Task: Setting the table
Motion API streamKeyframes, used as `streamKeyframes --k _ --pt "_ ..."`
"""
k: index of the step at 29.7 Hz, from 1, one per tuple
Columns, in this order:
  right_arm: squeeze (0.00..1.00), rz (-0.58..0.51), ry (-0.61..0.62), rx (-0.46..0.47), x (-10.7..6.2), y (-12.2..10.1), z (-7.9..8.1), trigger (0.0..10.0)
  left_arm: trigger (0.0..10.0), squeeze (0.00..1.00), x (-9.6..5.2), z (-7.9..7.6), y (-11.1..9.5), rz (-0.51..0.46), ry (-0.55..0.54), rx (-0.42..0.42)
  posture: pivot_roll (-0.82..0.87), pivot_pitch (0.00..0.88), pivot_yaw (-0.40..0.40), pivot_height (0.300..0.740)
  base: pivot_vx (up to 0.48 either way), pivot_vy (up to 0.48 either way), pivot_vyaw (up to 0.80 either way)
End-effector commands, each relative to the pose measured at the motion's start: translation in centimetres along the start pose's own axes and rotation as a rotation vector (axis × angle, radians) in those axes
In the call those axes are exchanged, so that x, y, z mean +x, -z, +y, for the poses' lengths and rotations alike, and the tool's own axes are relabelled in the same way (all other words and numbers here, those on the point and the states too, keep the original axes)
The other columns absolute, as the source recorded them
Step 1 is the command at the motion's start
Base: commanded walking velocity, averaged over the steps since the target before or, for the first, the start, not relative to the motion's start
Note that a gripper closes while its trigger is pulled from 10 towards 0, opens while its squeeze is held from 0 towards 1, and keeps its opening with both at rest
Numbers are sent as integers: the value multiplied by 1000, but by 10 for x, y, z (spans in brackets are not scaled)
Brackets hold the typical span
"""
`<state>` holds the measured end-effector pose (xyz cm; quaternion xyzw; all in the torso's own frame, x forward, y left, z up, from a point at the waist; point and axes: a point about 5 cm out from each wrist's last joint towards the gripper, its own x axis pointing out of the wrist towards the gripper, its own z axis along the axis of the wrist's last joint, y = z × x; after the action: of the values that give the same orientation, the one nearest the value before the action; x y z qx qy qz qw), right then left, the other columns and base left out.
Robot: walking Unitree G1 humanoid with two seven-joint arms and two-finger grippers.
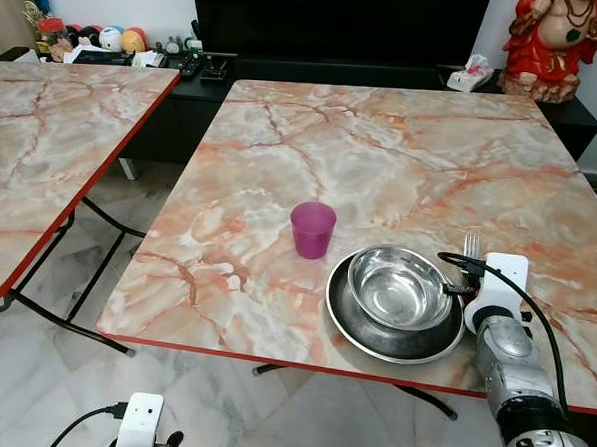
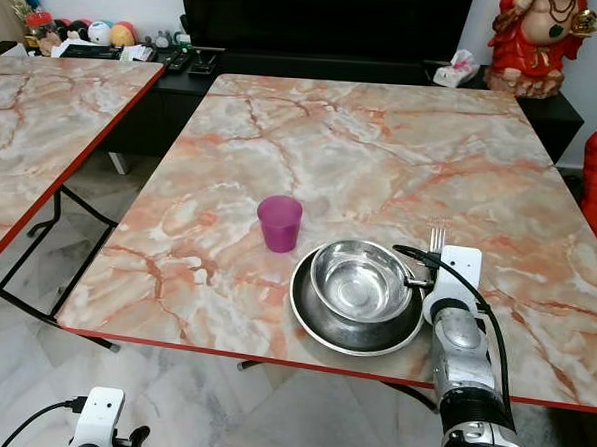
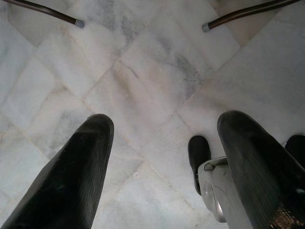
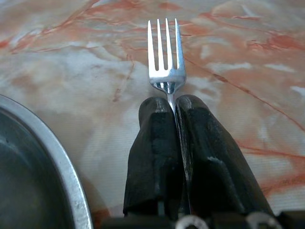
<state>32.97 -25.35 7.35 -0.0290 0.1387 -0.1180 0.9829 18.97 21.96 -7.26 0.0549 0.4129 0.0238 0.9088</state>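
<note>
Our right gripper (image 4: 174,112) pinches the silver metal fork (image 4: 166,57); we should lower it flat just beside the round steel plate (image 1: 346,311). Left gripper (image 3: 167,157) hangs spread.

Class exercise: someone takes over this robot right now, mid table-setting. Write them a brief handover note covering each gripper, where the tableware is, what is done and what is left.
Right gripper: shut on the fork, tines pointing away, held low over the marble table just right of the plate.
Left gripper: open, hanging idle over the floor.
Placed: steel bowl sitting in the steel plate near the table's front edge; purple cup upright to their left.
Left: lay the fork down beside the plate and release it.
</note>
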Motion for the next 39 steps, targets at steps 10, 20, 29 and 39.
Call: streamKeyframes --k 10,20,29,39 --pt "855 5 -3 12 1 0 1 10000 10000 0 0 4 2 14 -8 11 62 30 48 740 0 0 0" --pt "0 -22 13 12 1 -5 -1 10000 10000 0 0 4 1 13 -10 12 65 31 48 740 0 0 0" --pt "0 -81 15 32 2 -16 1 10000 10000 0 0 4 0 11 -8 12 64 29 49 740 0 0 0" --pt "0 -123 18 35 1 -21 1 10000 10000 0 0 4 0 10 -7 11 64 29 48 740 0 0 0"
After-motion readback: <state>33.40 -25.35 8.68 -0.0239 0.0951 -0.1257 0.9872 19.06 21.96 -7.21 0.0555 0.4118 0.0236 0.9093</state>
